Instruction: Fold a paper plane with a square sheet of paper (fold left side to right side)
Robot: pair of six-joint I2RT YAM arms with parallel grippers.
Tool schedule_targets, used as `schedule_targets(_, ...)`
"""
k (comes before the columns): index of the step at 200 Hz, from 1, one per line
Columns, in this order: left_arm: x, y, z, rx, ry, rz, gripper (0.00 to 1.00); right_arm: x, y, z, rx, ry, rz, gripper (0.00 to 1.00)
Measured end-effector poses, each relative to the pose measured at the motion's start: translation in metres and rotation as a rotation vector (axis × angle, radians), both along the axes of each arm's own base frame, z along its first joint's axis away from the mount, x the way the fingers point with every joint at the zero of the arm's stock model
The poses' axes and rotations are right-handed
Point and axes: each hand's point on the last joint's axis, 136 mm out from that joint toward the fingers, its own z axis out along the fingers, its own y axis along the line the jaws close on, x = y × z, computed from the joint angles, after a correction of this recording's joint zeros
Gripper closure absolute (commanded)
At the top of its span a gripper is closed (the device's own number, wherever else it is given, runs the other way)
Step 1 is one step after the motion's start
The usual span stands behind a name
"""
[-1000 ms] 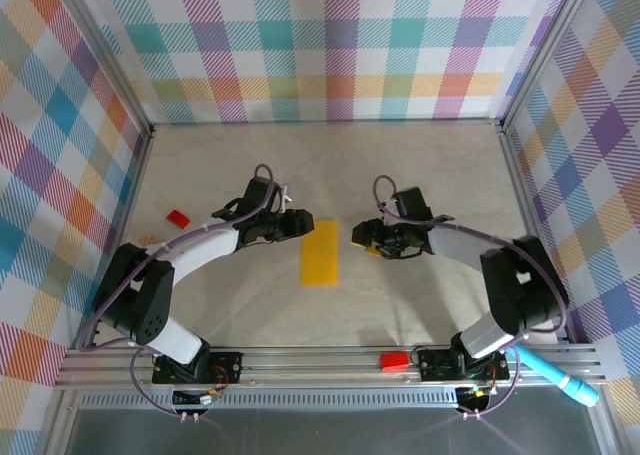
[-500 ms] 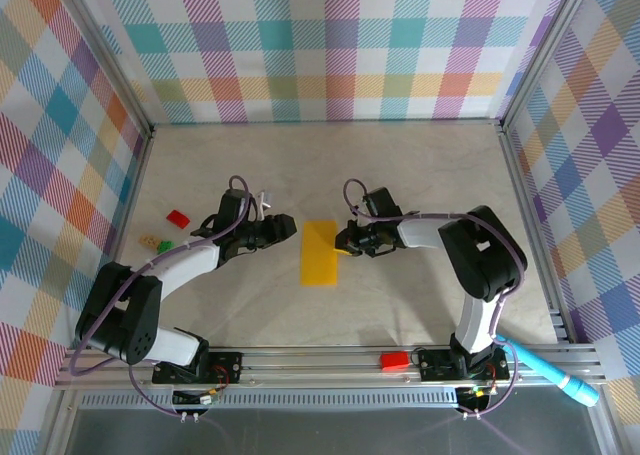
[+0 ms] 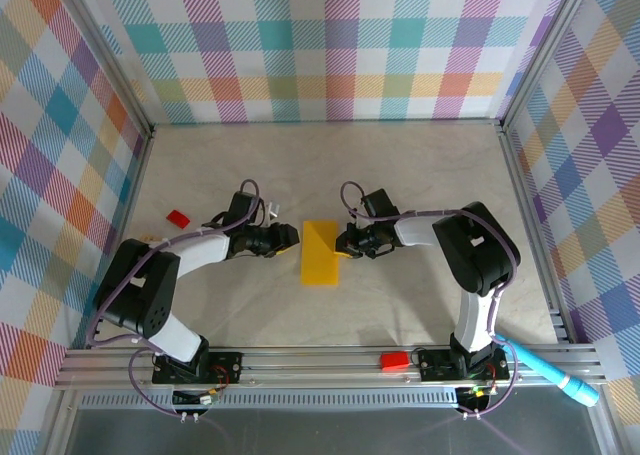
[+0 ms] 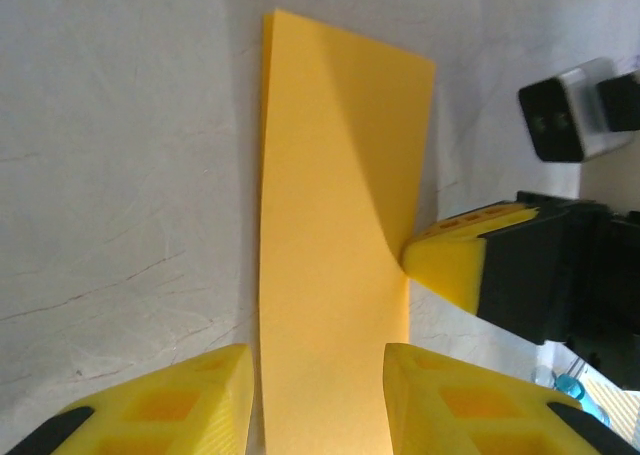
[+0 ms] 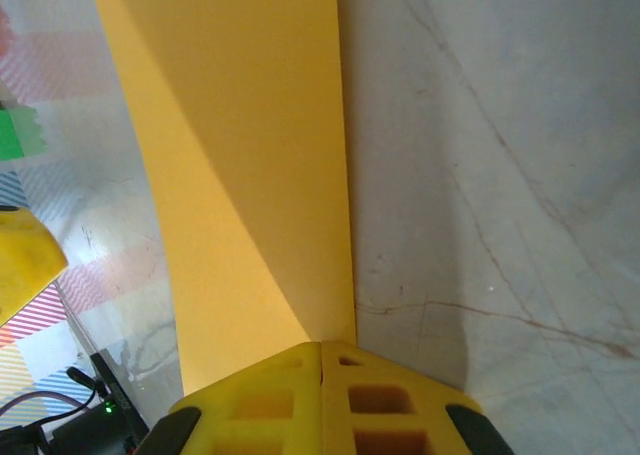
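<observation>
Right gripper [image 5: 321,353]: fingers pressed together, clamped on the right long edge of the sheet of paper [image 3: 318,254]. We note that this edge lies flat on the table [image 3: 420,175] at the pinch, with the paper flat up to the fingertips. Left gripper [image 4: 318,363]: jaws apart, just beside the sheet's left long edge. Its wrist view shows the paper running out between the two fingers, but we cannot tell whether they touch it. The sheet is plain yellow-orange and shows as a narrow rectangle, mid-table between the two grippers. Further out we see one small red block [image 3: 178,217] near the left wall, another red block [image 3: 394,360] on the front rail, and a light blue pen [image 3: 560,377] at the rail's right end.
</observation>
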Motion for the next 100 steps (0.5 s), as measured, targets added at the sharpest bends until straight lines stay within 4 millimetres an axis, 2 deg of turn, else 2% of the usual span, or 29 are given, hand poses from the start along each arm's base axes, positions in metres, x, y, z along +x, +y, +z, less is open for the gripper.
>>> schedule_targets(55, -0.016, -0.020, -0.020, 0.027, 0.102, -0.084, 0.63, 0.000, 0.000, 0.000, -0.004, -0.012, 0.014, 0.97)
schedule_targets(100, -0.025, -0.024, -0.029, 0.048, 0.134, -0.108, 0.65, 0.000, 0.000, 0.000, -0.005, -0.013, 0.017, 0.97)
